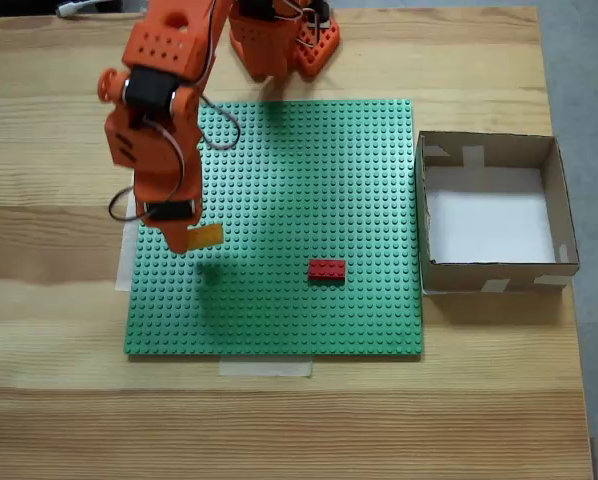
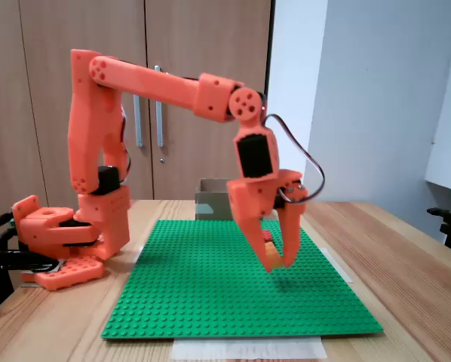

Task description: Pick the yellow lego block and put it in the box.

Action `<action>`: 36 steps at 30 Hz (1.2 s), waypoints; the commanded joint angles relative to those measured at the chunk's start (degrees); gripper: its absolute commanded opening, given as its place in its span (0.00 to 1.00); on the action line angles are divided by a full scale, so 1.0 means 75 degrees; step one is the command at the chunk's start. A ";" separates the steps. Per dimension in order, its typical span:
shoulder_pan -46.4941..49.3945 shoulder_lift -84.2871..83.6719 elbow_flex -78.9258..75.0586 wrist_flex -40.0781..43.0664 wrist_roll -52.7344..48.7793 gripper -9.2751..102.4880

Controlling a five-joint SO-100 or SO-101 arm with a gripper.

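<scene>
Gripper (image 1: 191, 238) clamped on yellow block (image 1: 207, 236), lifted clear of baseplate (image 1: 279, 300) for carry. Box (image 1: 569, 215) well to its right in overhead-ish view, w/ red brick (image 1: 327, 269) between.

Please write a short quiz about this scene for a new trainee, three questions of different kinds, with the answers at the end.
1. True or false: the yellow lego block already lies inside the box.
2. Which brick rests on the green baseplate, apart from the gripper? A) the red brick B) a blue brick C) a white brick
3. Fill in: in the fixed view from above, the box stands to the ____ of the baseplate.

Key: 1 false, the gripper holds it above the baseplate; 2 A; 3 right.
</scene>
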 commanded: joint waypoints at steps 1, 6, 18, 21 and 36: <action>0.0023 0.0902 0.0152 0.0000 0.0035 0.07; -0.0094 0.1770 0.0656 0.0129 0.0035 0.07; -0.2332 0.3504 -0.0281 0.2484 0.1477 0.07; -0.2895 0.3504 -0.0738 0.2824 0.1676 0.07; -0.5566 0.3504 -0.1957 0.3633 0.2273 0.07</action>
